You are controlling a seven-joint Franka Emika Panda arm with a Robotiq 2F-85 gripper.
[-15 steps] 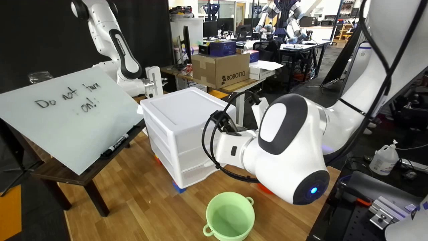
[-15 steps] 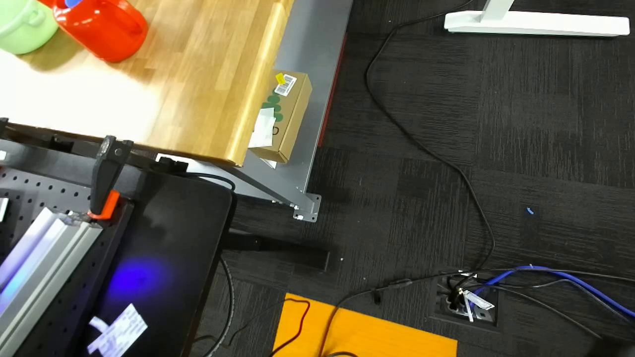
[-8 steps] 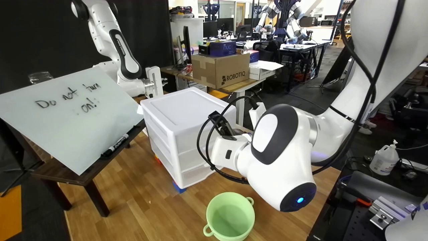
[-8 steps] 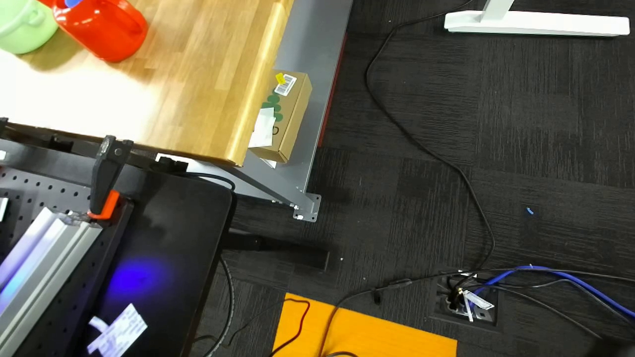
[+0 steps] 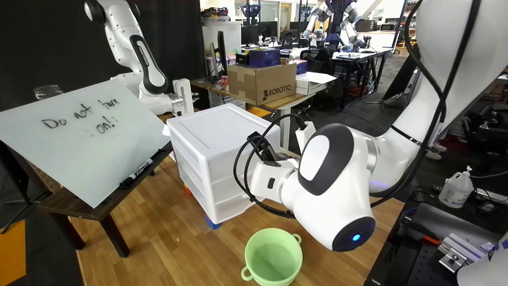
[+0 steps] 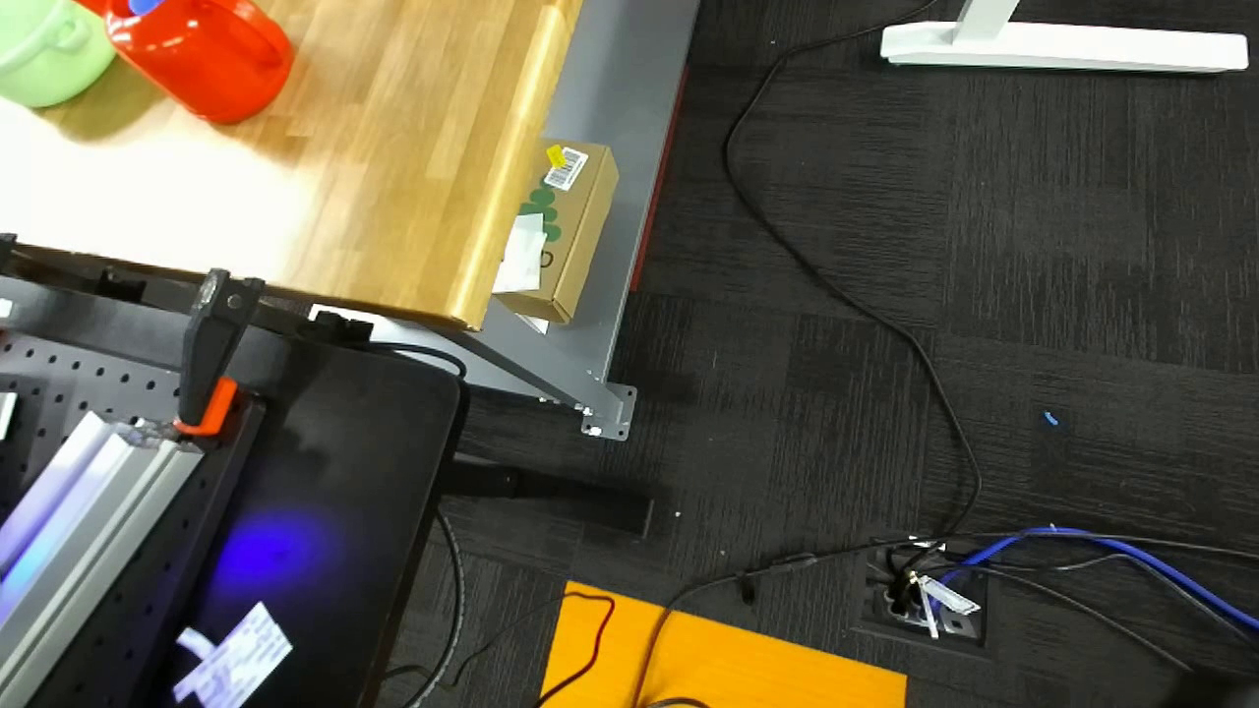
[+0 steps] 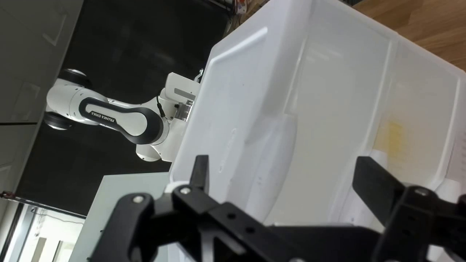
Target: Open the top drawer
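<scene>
A white plastic drawer unit (image 5: 226,131) stands on the table in an exterior view. Its top drawer (image 7: 338,87) is the translucent panel just below the lid in the wrist view, with a curved white lip handle (image 7: 276,160) at its upper edge. The panel looks pushed in, level with the one below. My gripper (image 7: 282,163) faces this front, its two black fingers wide apart and nothing held between them. One finger overlaps the lid in view, the other the lower drawers; contact cannot be made out. In an exterior view the gripper is largely in view from behind, its fingertips partly hidden.
A green pot (image 5: 273,258) sits on the wooden table (image 5: 158,234) before the unit. Beside it is a red watering can (image 6: 216,59). A whiteboard (image 5: 79,155) leans on a stand near the unit, with another robot arm (image 5: 147,75) behind. Black cables loop round my wrist.
My arm shifted slightly left and down in an exterior view between a second and half a second ago, then held still. The drawer unit and pot have not moved.
</scene>
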